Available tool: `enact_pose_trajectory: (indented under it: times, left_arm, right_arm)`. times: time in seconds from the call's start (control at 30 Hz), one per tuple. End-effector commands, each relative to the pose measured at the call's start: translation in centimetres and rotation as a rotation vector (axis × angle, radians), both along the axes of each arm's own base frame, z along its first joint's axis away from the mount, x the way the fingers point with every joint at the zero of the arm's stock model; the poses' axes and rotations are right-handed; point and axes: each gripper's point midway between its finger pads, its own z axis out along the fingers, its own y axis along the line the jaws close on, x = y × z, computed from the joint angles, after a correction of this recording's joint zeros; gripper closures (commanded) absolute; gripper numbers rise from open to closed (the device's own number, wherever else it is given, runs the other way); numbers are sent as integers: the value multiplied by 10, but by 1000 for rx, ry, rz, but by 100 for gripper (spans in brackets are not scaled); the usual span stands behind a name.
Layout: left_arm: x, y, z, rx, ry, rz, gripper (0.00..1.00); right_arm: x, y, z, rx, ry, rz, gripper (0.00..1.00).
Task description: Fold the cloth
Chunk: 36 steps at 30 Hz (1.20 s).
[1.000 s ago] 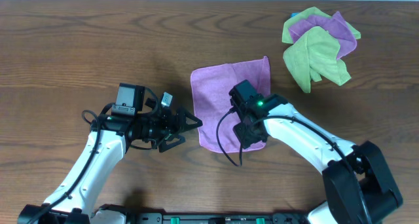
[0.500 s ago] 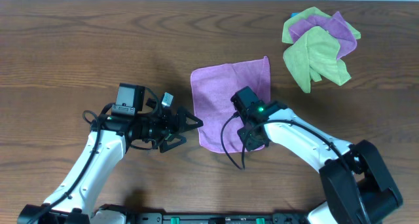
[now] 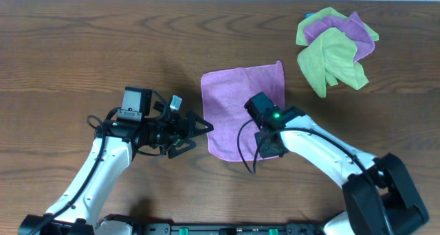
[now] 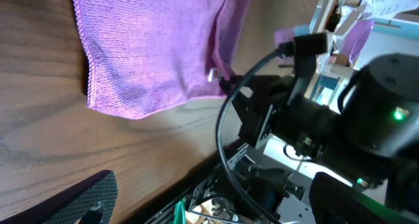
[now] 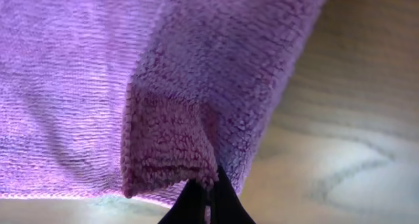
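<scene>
On the left of the dark brown wooden table (image 3: 82, 49), the left gripper (image 3: 203, 134) is held well above the wood at the end of its white and black arm. Its jaws are spread wide and grasp nothing, and its tips point at the near left edge of the cloth, just beside it.

The plain light-purple square fuzzy microfibre cloth (image 3: 237, 101) lies at the middle of the table, mostly flat. In the left wrist view, its right side (image 4: 226, 27) rises in a ridge off the wood.

At the cloth's near right corner is the right gripper (image 3: 269, 148). In its own wrist view, the black fingertips (image 5: 196, 201) are clenched together on a small bunched fold (image 5: 170, 145) at the cloth's edge.

At the far right corner of the table lies a crumpled heap of lime-green cloths (image 3: 330, 63) with a darker purple cloth (image 3: 354, 36) bunched among them, well apart from the light-purple one.
</scene>
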Motion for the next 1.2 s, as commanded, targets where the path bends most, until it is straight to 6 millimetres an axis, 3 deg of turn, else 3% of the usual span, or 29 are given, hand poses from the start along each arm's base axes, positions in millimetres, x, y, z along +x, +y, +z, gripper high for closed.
enact_pose_trajectory:
  times: [0.0, 0.17, 0.37, 0.53, 1.17]
  left_arm:
    - [0, 2, -6, 18, 28, 23, 5]
    - [-3, 4, -16, 32, 82, 58, 5]
    - [-23, 6, -43, 16, 230, 122, 5]
    - [-26, 6, -47, 5, 251, 131, 5]
    - [-21, -8, -82, 187, 194, 135, 5]
  right_arm:
    - [-2, -1, 7, 17, -34, -149, 99]
    - [-6, -4, 6, 16, -39, -279, 99]
    - [-14, -14, 7, -22, -47, -442, 99]
    - [-19, -19, 11, -42, -51, -507, 99]
    - [-11, -15, 37, 51, -147, -551, 99]
